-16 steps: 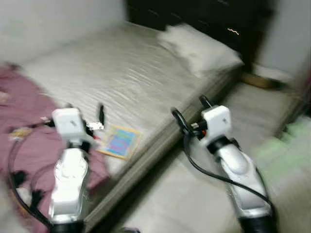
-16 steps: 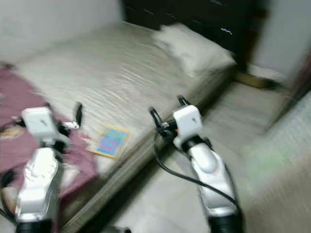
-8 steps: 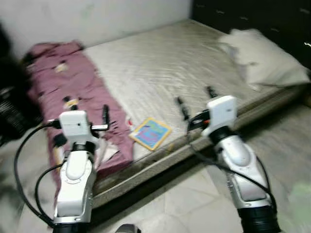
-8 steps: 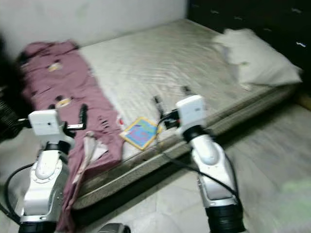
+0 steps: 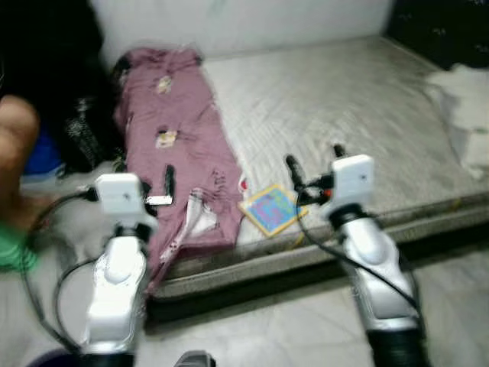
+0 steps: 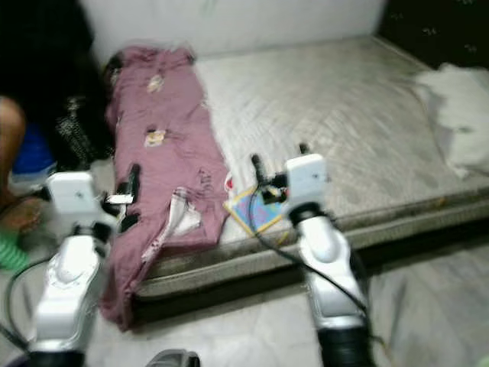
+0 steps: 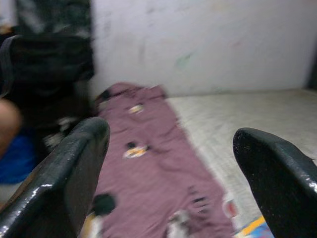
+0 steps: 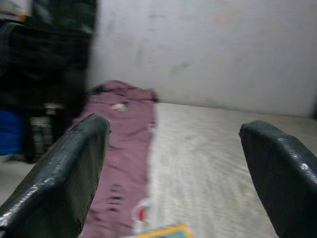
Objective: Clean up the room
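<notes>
Nothing tidied yet — blanket (image 5: pixel 179 145) and book (image 5: pixel 268 208) lie on the bed (image 5: pixel 359 107), both end effectors wide, empty.

Low mattress (image 5: pixel 344 99) with pale ribbed sheet — white wall (image 5: pixel 244 23) behind. Dark bags (image 5: pixel 53 92) piled at far left corner. Pale tiled floor (image 5: pixel 260 336) below.

A long mauve blanket (image 5: pixel 179 145) with small printed patches lies rumpled along the left side of the bed (image 5: pixel 344 99) before me, its near end spilling over the mattress edge. Just beside it, near that edge, a colourful thin book (image 5: pixel 269 209) lies flat.
</notes>
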`<state>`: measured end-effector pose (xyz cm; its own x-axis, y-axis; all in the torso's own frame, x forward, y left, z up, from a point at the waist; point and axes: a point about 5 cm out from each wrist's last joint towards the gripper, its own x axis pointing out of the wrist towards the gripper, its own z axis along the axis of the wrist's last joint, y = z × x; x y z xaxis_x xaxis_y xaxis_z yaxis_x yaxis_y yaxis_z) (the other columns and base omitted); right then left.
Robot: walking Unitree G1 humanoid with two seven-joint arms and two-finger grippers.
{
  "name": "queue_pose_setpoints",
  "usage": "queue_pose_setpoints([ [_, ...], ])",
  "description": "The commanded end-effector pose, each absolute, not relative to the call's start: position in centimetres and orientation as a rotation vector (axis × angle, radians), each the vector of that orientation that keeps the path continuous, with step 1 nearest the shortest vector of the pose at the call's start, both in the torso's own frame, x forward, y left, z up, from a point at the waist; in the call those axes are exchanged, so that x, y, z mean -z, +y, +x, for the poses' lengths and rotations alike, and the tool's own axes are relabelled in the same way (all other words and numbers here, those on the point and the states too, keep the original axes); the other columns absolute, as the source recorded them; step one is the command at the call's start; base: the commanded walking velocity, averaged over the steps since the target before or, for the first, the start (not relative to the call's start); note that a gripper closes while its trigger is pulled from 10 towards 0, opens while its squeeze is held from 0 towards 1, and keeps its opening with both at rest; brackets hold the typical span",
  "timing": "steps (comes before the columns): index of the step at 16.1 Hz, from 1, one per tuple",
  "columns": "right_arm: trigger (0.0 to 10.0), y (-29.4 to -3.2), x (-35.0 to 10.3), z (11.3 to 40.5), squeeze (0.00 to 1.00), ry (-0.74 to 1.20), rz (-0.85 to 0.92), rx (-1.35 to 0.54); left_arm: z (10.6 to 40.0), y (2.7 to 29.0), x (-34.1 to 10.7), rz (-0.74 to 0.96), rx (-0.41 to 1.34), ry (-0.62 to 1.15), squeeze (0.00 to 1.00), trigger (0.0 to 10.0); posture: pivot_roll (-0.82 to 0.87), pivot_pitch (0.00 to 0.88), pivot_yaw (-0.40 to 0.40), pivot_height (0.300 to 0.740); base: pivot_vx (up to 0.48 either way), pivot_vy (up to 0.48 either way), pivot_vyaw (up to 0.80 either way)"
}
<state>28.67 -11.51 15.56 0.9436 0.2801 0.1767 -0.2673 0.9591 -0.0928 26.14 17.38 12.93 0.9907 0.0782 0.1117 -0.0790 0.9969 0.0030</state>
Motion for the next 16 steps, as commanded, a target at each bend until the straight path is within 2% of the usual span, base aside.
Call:
queue_pose_setpoints([
  [1, 10.0, -11.88, -15.54, 28.86, 0.0, -0.186, -0.079, -0.259, 26.21, 16.93, -13.5, 0.01, -0.052, -0.133, 0.0, 10.0, 0.0, 0.0, 0.026, 0.74, 0.0, 0.0, 0.8],
  [4, 10.0, -11.8, -15.44, 28.9, 0.0, -0.181, -0.064, -0.249, 26.02, 16.96, -13.45, 0.008, -0.044, -0.126, 0.0, 10.0, 0.01, 0.0, 0.03, 0.74, 0.0, 0.0, 0.69],
  [10, 10.0, -11.92, -15.3, 28.93, 0.0, -0.179, -0.055, -0.235, 26.12, 16.75, -13.71, -0.001, -0.008, -0.137, 0.0, 10.0, 0.0, 0.0, 0.04, 0.74, 0.0, 0.0, 0.0],
  [16, 10.0, -11.85, -15.33, 29.29, 0.0, -0.185, -0.057, -0.236, 26.19, 16.79, -13.89, -0.003, 0.0, -0.147, 0.0, 10.0, 0.01, 0.0, 0.038, 0.74, 0.312, 0.0, 0.0],
])
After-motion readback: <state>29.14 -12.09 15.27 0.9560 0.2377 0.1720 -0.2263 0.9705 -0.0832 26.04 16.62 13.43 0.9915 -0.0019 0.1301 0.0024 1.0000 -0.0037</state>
